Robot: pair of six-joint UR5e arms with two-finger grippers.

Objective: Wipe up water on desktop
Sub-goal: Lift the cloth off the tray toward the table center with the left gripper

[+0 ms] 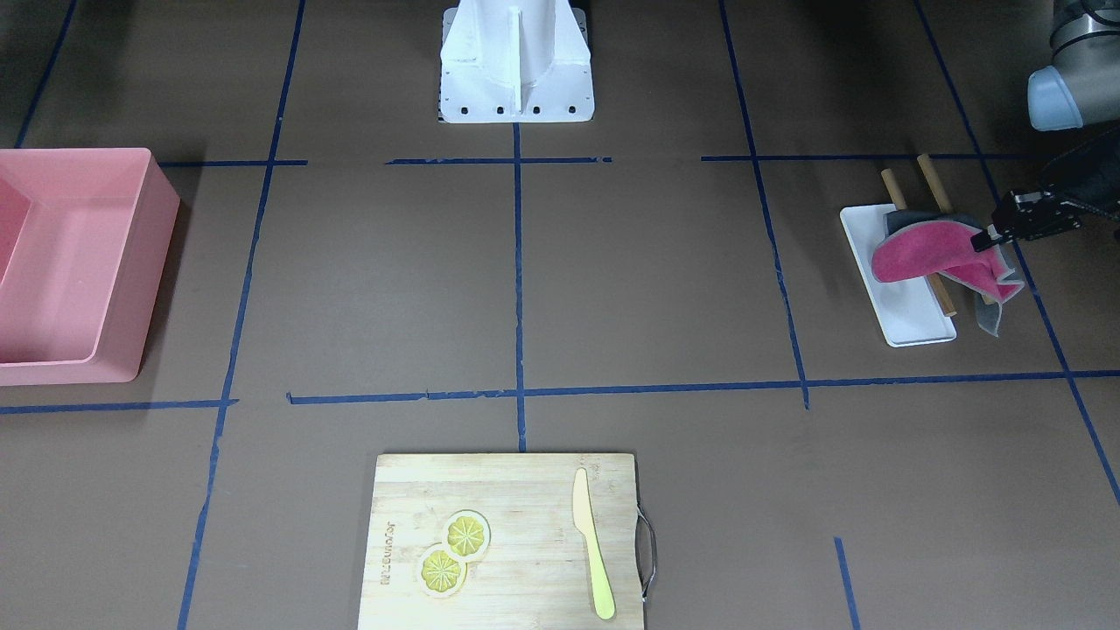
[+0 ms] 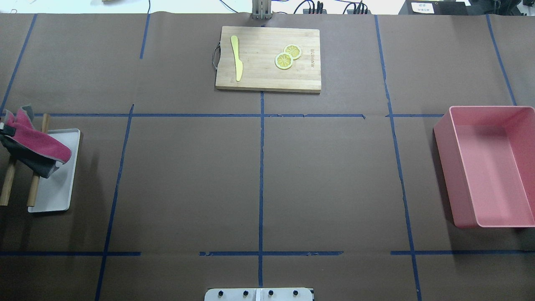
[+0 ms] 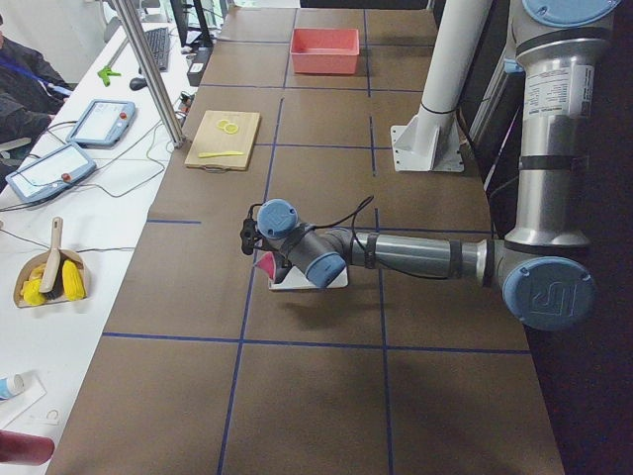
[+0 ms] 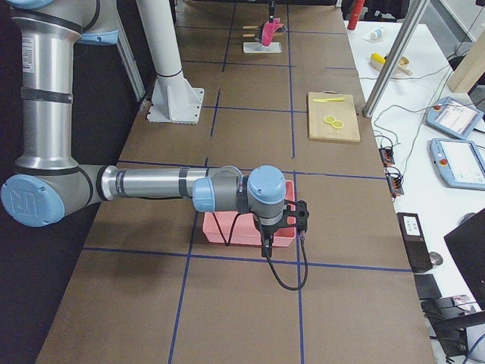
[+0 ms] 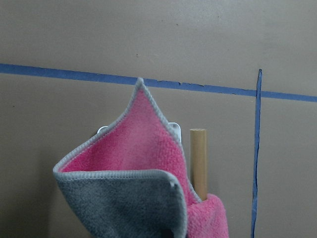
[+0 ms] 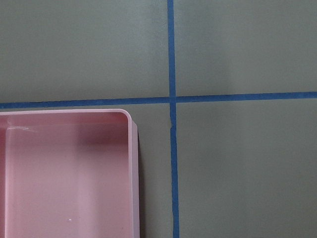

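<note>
The brown desktop (image 1: 647,280) with its blue tape grid also shows in the overhead view (image 2: 188,175); I see no water on it. My left gripper (image 1: 987,240) is shut on a pink and grey cloth (image 1: 919,258) and holds it lifted over a small white tray (image 1: 914,319). The cloth (image 2: 37,146) hangs at the overhead view's left edge and fills the left wrist view (image 5: 138,163). My right gripper (image 4: 301,220) hovers beside the pink bin; it shows only in the exterior right view, and it is open.
A pink bin (image 2: 485,167) stands on the robot's right. A bamboo cutting board (image 2: 267,58) with a yellow knife (image 2: 237,58) and lemon slices (image 2: 287,57) lies at the far edge. Two wooden sticks (image 2: 8,184) lie by the tray. The white robot base (image 1: 516,61) stands mid-table.
</note>
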